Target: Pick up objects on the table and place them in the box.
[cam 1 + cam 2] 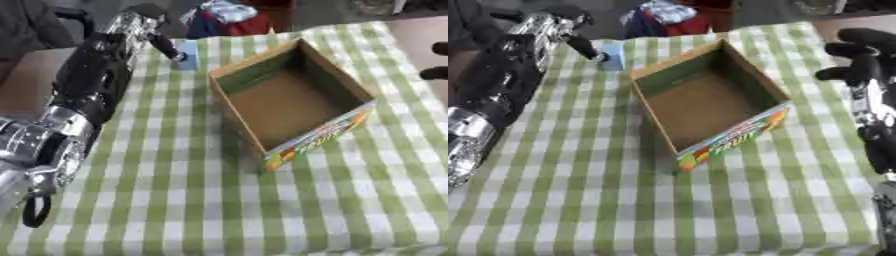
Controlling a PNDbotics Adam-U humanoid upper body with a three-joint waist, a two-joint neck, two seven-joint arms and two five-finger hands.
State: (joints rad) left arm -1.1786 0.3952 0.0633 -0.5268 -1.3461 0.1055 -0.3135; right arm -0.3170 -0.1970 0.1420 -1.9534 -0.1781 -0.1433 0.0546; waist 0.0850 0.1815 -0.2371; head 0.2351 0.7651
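My left hand (166, 44) is upper left, fingers open, one reaching toward a small light-blue object (188, 56) on the worktop (175, 200) — box (289, 100) sits centre, right hand (864, 55) relaxed at right edge.

A green-and-white checked cloth (219, 200) covers the worktop; beyond its far edge lies a heap of red, blue and white fabric (667, 17).

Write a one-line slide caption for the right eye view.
Left robot hand reaches toward a small blue object beside the empty open cardboard box on green checked cloth; right robot hand waits nearby.
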